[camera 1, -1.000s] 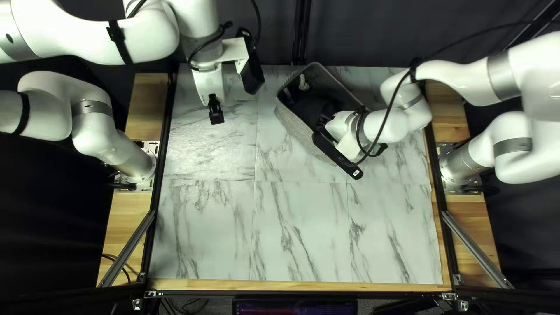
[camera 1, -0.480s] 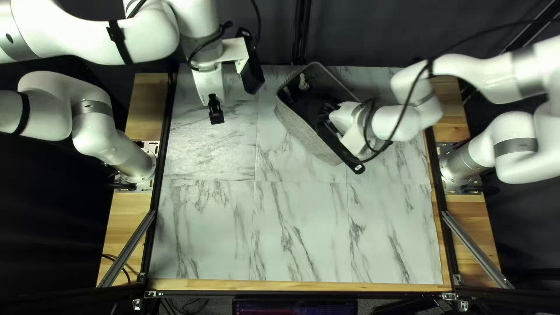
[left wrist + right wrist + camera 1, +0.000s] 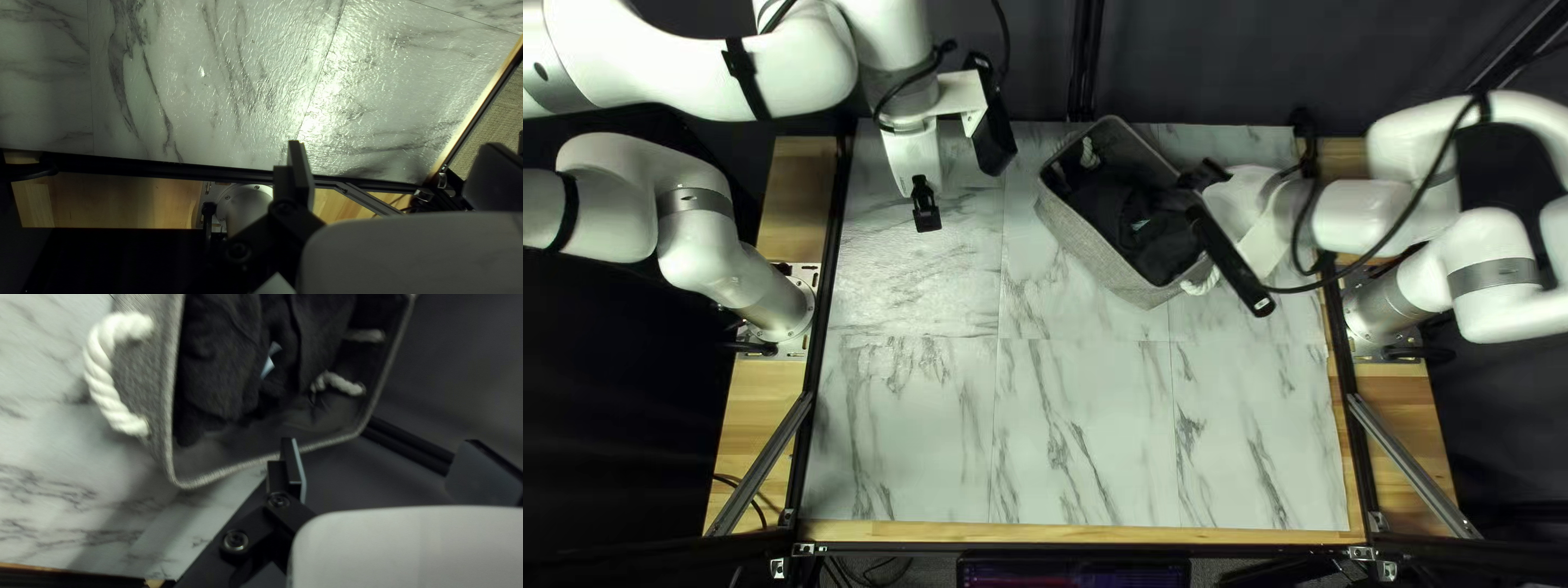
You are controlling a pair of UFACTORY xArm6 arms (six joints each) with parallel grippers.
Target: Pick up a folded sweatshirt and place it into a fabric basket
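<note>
See a dark sweatshirt in the fabric basket, upper middle of the top left view. Looks soft and floppy; pinch a thick fold. See left gripper and right gripper open.

The table has a marble-like surface, glossy and finely uneven; the side boards are of smooth wood. The basket is of coarse woven cloth, its handle of twisted rope. The sweatshirt is matt, soft-looking cloth. The arm shells look smooth and glossy.
</note>
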